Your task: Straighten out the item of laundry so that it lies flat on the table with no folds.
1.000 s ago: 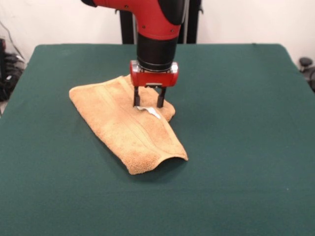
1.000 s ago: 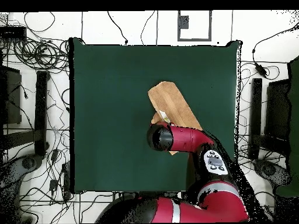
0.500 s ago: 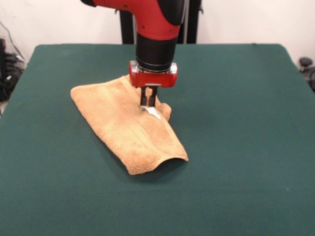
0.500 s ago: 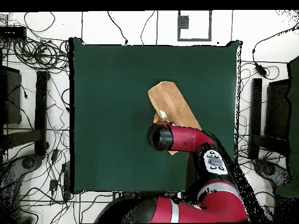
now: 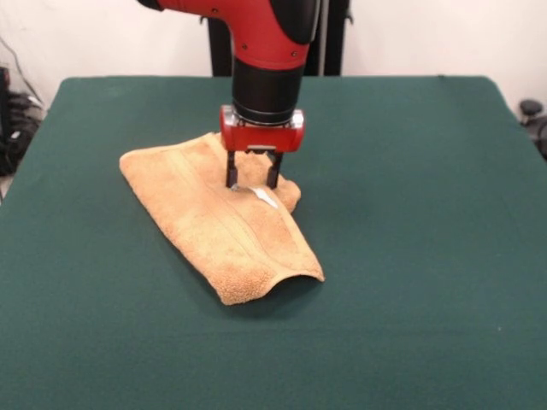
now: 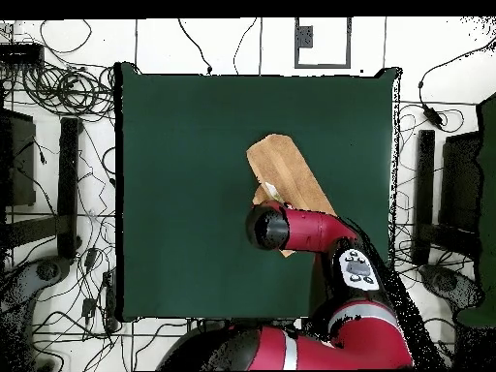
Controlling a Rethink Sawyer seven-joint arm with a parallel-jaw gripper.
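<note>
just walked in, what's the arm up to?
The arm's gripper is down on the tan-orange towel on the green table, fingers spread open astride the spot by the small white tag. Nothing is pinched. The towel is not flat: it looks folded over on itself, with its near corner humped up off the cloth.

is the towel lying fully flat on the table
No, the towel is folded over itself, and its near edge arches up off the table.

The red and black arm (image 5: 265,51) hangs straight down, wrist vertical. Its gripper (image 5: 249,181) points downward, the two dark fingers (image 5: 231,171) spread apart.
</note>
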